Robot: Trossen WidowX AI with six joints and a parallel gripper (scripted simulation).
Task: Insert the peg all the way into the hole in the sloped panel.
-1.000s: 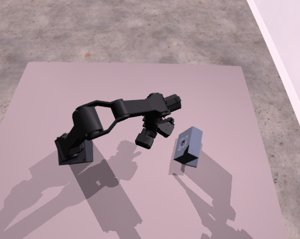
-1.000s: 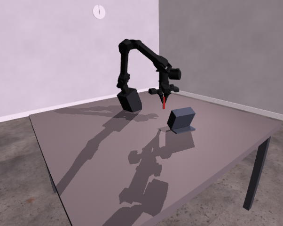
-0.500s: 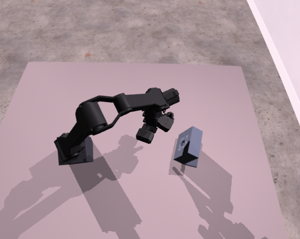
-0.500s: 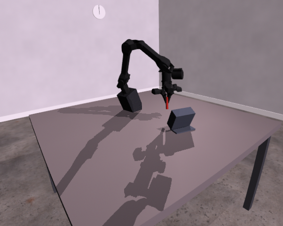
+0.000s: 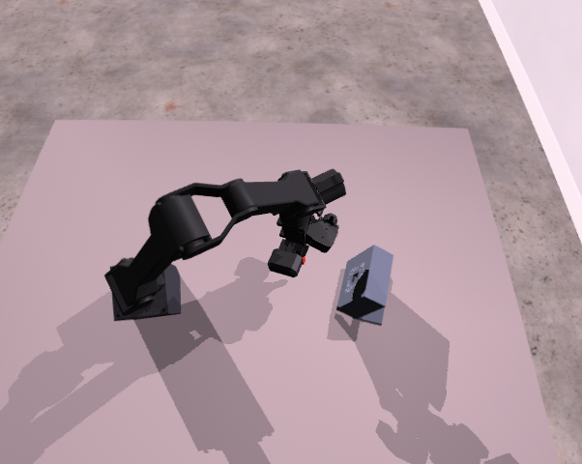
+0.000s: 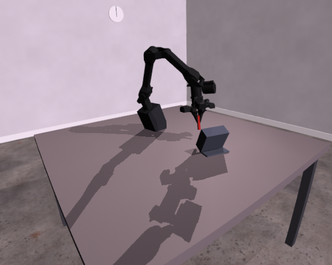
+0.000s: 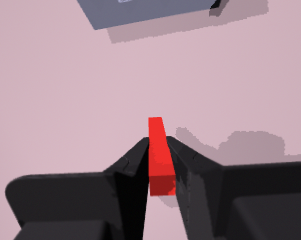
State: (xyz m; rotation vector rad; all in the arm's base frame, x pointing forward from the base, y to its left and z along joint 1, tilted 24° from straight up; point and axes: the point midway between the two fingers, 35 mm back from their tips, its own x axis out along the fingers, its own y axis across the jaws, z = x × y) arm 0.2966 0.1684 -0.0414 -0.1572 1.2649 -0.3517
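Observation:
My gripper (image 5: 300,258) (image 6: 197,113) (image 7: 157,142) is shut on a red peg (image 5: 304,260) (image 6: 198,122) (image 7: 158,150). The peg points down and hangs well above the table (image 5: 131,159) (image 6: 109,159) (image 7: 65,100). A blue-grey block with the sloped panel (image 5: 370,279) (image 6: 213,138) (image 7: 140,11) stands on the table to the right of the gripper. Its panel with the hole (image 5: 355,275) faces the arm and lies partly in shadow. In the wrist view only the block's lower edge shows at the top, and the hole is nearly all out of frame. The peg's tip is short of the block and below the level of its top.
The arm's base (image 5: 146,294) (image 6: 151,116) stands at the left of the table. Dark shadows of the arm and block fall across the table top. The table's edges and two legs (image 6: 300,199) show in the exterior view.

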